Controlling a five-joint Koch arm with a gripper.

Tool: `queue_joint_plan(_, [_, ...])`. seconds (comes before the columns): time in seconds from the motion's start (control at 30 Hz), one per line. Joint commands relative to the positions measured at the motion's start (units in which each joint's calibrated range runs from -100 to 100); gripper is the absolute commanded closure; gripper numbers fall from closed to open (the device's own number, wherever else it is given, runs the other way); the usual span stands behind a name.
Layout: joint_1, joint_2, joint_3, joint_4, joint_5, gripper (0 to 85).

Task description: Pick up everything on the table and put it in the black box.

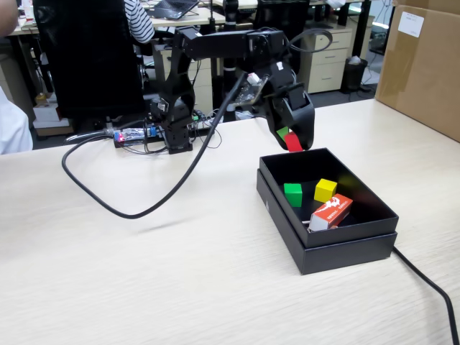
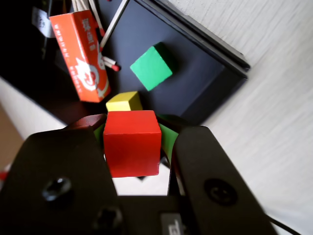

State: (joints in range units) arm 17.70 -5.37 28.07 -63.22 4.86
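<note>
**Two cubes in the box, one above it**

In the fixed view the box [image 1: 338, 241] sits on the tabletop [image 1: 144, 273], right of centre. Inside lie two cubes [image 1: 292, 194] [image 1: 325, 190] side by side, with a carton [image 1: 331, 212] in front of them. A third cube [image 1: 293, 141] hangs above the box's far rim, between the jaws.

The light wood-grain table [image 1: 144, 273] carries the black box [image 1: 345, 248], the arm's base [image 1: 172, 136] and cables [image 1: 108, 201].
</note>
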Motion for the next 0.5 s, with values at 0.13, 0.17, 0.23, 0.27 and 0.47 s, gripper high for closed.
queue_joint_plan(0.13, [1.4, 12.3, 10.1, 0.0, 2.0, 84.6])
queue_joint_plan(0.17, [1.5, 14.4, 10.0, -0.1, 2.5, 84.6])
queue_joint_plan(0.23, [1.7, 16.0, 9.0, -0.1, 3.0, 84.5])
queue_joint_plan(0.27, [1.7, 16.2, 8.5, -0.1, 3.1, 84.1])
queue_joint_plan(0.47, [1.7, 17.1, 6.2, -1.3, 3.5, 53.7])
